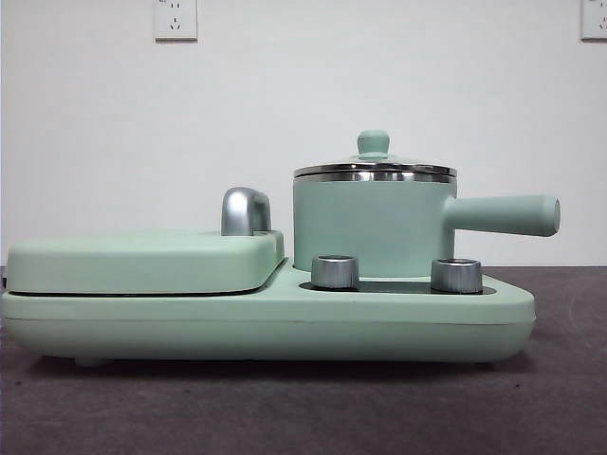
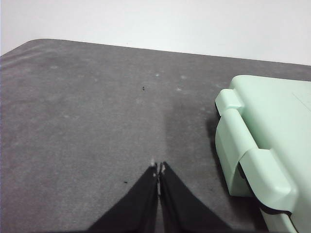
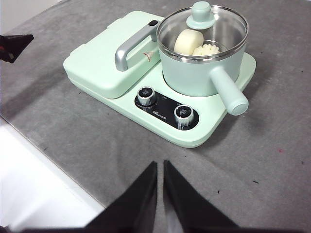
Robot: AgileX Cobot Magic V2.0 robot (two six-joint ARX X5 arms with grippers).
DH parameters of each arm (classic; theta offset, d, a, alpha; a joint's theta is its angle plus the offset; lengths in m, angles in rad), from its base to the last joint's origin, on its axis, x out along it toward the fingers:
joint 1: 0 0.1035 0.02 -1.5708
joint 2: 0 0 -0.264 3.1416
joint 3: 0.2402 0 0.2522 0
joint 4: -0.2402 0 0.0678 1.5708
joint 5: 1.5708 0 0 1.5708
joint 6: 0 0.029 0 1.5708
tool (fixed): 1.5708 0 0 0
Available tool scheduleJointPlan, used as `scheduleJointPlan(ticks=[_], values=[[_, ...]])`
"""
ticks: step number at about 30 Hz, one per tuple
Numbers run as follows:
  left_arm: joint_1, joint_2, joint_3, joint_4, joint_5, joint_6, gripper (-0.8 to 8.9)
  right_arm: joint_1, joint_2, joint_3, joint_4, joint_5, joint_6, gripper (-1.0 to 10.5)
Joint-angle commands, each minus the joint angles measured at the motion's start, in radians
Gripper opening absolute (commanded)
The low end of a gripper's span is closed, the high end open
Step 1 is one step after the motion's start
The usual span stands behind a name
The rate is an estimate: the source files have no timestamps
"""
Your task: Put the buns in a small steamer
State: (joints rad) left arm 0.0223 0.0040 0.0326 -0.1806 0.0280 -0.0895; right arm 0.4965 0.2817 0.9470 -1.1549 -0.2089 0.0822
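While both arms wait clear of the appliance, the two buns sit inside the small steamer [image 3: 201, 58] under its glass lid [image 3: 201, 22]: the smooth bun [image 3: 188, 41] and the ridged bun [image 3: 206, 50] lie touching, side by side. Steamer stands upright on the mint-green cooker base [image 3: 194, 131], long handle [image 3: 228, 92] pointing toward the right tool. Two steel knobs [image 3: 165, 104] on the black panel lie between the steamer and that tool. Closed grill plate [image 3: 104, 63] with chrome handle [image 3: 131, 46] sits just beside the steamer.

Right tool [image 3: 160, 167]: narrow, jaws nearly together, holding nothing, above bare grey tabletop [image 3: 272, 160], well apart from the cooker.

Left tool [image 2: 158, 169]: jaws pressed together at the tips, holding nothing, over bare tabletop, near the grill plate's hinge corner [image 2: 248, 155] but apart from it.

Front view: neither tool visible; buns hidden by the steamer wall.
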Motion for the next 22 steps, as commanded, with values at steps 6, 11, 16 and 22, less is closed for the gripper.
scheduleJointPlan(ticks=[6, 11, 16, 22], values=[[0.002, -0.001, -0.02, -0.006, 0.0, 0.013, 0.07, 0.005, 0.001, 0.009, 0.01, 0.0, -0.005, 0.2], [0.002, -0.001, -0.02, -0.006, 0.0, 0.013, 0.07, 0.005, 0.001, 0.009, 0.01, 0.0, -0.005, 0.2], [0.002, -0.001, -0.02, -0.006, 0.0, 0.013, 0.07, 0.005, 0.001, 0.009, 0.01, 0.0, -0.005, 0.2], [0.002, -0.001, -0.02, -0.006, 0.0, 0.013, 0.07, -0.06, -0.005, 0.007, 0.01, 0.0, -0.005, 0.2]])
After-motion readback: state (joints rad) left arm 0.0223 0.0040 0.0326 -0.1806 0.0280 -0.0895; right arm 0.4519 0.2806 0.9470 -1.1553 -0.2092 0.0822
